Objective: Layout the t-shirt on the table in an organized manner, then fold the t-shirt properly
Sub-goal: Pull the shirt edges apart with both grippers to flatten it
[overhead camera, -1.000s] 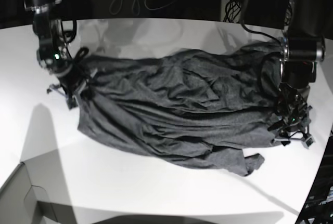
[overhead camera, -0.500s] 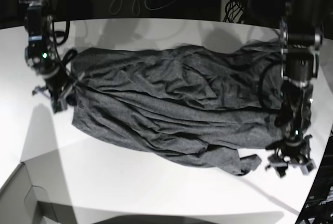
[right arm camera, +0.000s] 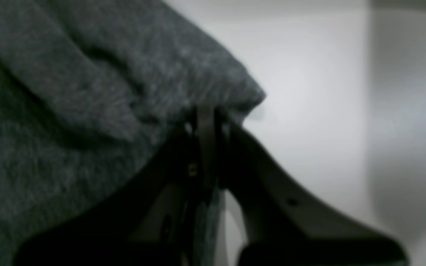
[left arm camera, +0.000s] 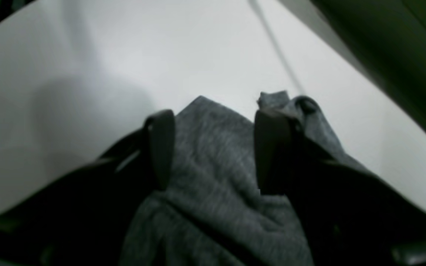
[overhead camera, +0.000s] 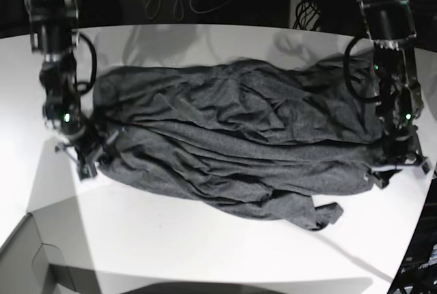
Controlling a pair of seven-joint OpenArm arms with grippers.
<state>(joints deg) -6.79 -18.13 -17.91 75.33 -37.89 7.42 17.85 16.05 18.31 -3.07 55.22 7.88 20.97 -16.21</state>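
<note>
The right gripper (overhead camera: 92, 159), clamped on the edge of the t-shirt (overhead camera: 239, 137), has moved from the far side toward the near side of the table (overhead camera: 205, 253) during the last second, dragging that end of the cloth with it. The left gripper (overhead camera: 396, 168) has its jaws standing apart, with shirt cloth lying loose between them in the wrist view; half a second ago it was down by the edge of the cloth, now it is raised above the table. The shirt now lies stretched across the middle of the table but is very wrinkled, so I judge the layout step is not finished.
</note>
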